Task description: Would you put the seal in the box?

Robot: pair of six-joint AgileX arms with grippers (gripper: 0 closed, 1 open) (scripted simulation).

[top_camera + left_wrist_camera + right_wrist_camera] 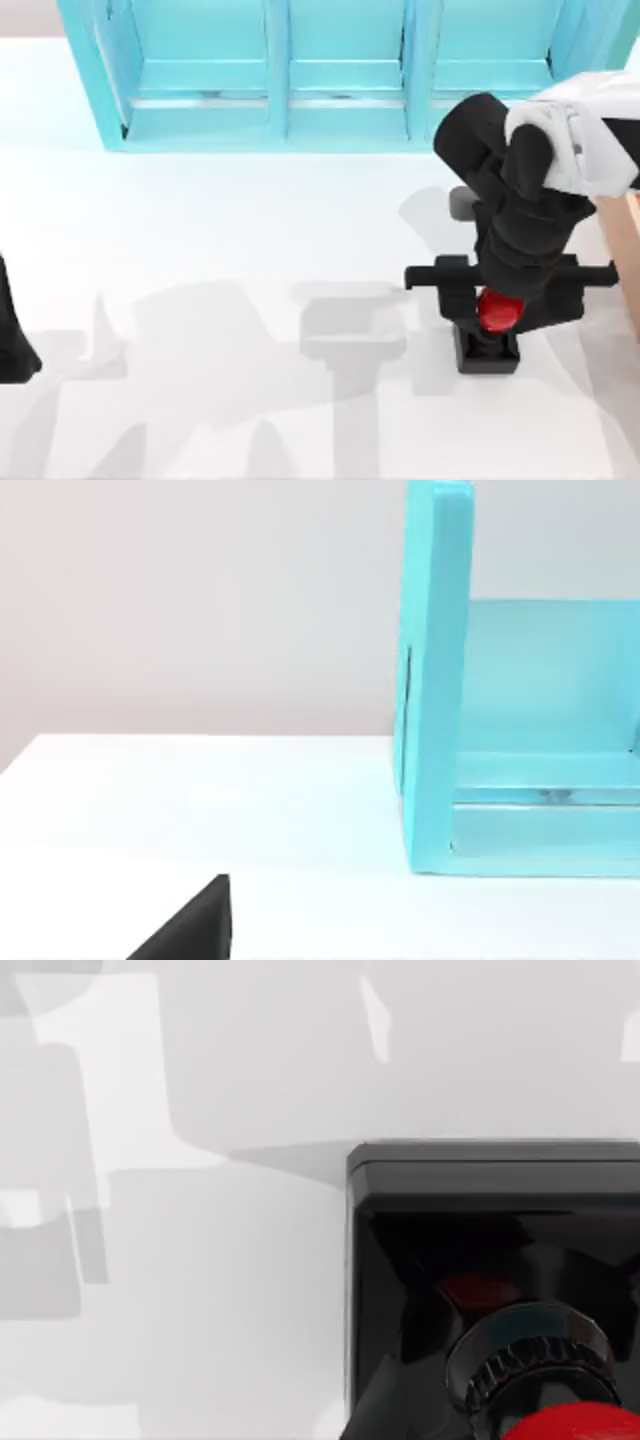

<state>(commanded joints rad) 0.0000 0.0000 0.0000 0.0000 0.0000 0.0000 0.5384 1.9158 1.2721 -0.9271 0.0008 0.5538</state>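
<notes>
Two arms at the table, only the right one busy. Right gripper (497,312) hangs over the seal (493,325) on the right side of the table, wrist pointing down; its crossbar spans either side of the red knob and the black block base pokes out just below it, resting on the white table (250,230). Can't tell from the top view if the fingers are pinching the knob or just spread around it, they're hidden under the wrist. Right wrist view is v. close: the seal (500,1290) shows its square black base w/ glossy top face, a ribbed dark collar and the red knob's edge at the frame's border, base flat on the table (200,1260) w/ grey shadows around. Box (627,245) is a tan wooden edge just beyond the gripper toward the right side of the table, partly cut off by the frame and partly under the white arm link; seal sits near it but outside. Turquoise shelf unit (300,80) stands along the far side, well apart from the gripper. Left arm (12,340) is parked at the left edge, well apart from the seal. Left wrist view: shelf's end wall (435,680), bare table (200,800), and a black bit of left gripper (195,925); can't tell how its fingers stand.
</notes>
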